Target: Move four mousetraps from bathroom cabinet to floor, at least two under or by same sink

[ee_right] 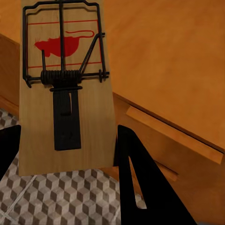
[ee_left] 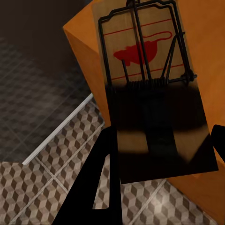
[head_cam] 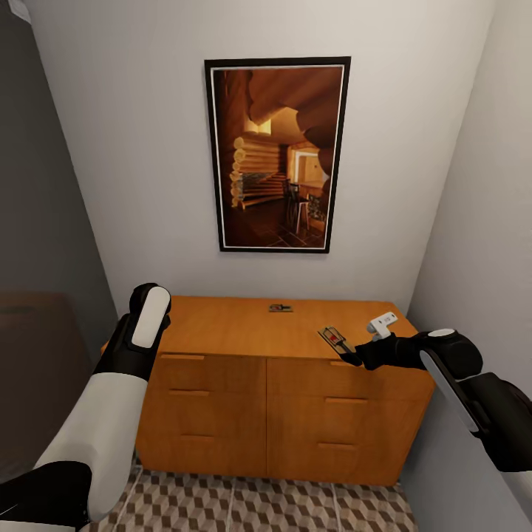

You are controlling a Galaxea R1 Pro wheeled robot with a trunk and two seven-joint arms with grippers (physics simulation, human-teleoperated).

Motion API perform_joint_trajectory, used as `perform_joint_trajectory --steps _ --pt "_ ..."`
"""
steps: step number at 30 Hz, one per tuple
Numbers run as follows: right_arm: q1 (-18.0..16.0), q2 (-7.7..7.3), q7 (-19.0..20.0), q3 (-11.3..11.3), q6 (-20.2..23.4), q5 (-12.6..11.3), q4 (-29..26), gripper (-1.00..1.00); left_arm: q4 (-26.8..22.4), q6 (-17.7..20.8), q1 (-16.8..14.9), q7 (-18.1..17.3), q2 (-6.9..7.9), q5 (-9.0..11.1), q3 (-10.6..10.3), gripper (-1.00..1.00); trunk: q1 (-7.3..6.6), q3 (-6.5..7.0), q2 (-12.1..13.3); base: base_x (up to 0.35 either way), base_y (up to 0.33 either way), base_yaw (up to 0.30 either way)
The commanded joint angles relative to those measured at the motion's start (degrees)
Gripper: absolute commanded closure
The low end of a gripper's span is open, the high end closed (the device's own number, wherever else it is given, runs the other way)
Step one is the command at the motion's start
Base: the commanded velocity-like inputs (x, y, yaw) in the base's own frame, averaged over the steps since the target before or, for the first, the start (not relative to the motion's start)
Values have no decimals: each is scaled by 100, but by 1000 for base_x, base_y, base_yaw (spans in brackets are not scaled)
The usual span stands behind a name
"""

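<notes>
The orange-brown cabinet [head_cam: 236, 329] stands against the back wall. One mousetrap [head_cam: 280, 307] lies flat at the back of its top. My right gripper [head_cam: 349, 355] is shut on a second mousetrap [head_cam: 334, 338], held over the top's front right part. In the right wrist view this mousetrap [ee_right: 65, 93] sits between the black fingers [ee_right: 136, 178]. In the left wrist view my left gripper [ee_left: 159, 164] is shut on a third mousetrap [ee_left: 150, 89], beside the cabinet's left corner [ee_left: 82, 42]. The bathroom floor [head_cam: 258, 510] lies below. The bathroom sink is out of view.
A framed picture [head_cam: 277, 155] hangs on the white wall above the cabinet. A grey wall [head_cam: 480, 222] closes the right side. A dark wall and a dark block [head_cam: 37, 332] stand at the left. My left forearm [head_cam: 144, 329] rises before the cabinet's left end.
</notes>
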Motion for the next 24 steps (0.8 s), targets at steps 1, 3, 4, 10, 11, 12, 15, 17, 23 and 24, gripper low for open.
perform_joint_trajectory --steps 1,3,4,10,11,12,15,17,23,24 --pt "-6 -5 -41 4 30 -36 -4 100 -6 31 -6 60 -3 51 7 100 0 -8 -5 -5 0 0" --pt "-8 -5 -41 1 30 -36 -3 100 -6 30 -6 60 -3 48 3 100 0 -8 -5 -3 0 0" --pt "-9 -5 -41 2 30 -36 -2 100 -6 30 -6 60 -3 52 0 100 0 -8 -5 -2 0 0" --pt "-10 -5 -41 -1 30 -36 -5 100 -12 44 -6 60 -10 76 -16 100 0 -8 -5 0 0 0" --pt "-9 -5 -41 -1 30 -36 -6 100 -13 42 -6 60 -12 86 -17 100 0 -8 -5 0 0 0" --pt "-8 -5 -41 -1 30 -36 -4 100 -13 41 -6 60 -12 93 -17 100 0 -8 -5 0 0 0" --pt "-7 -5 -41 -2 30 -33 -3 100 -8 37 -6 60 -12 107 -18 100 0 -8 -5 0 0 0" --pt "-7 -3 -41 -3 30 -32 -1 100 -7 38 -6 60 -12 104 -17 100 0 -8 -5 0 0 0" --pt "-8 7 -42 -2 30 -36 1 100 -6 34 -6 60 -12 104 -11 100 0 -8 -5 0 0 0" --pt "-7 8 -41 -2 30 -36 1 100 -6 33 -6 60 -12 105 -12 100 0 -8 -5 0 0 0"
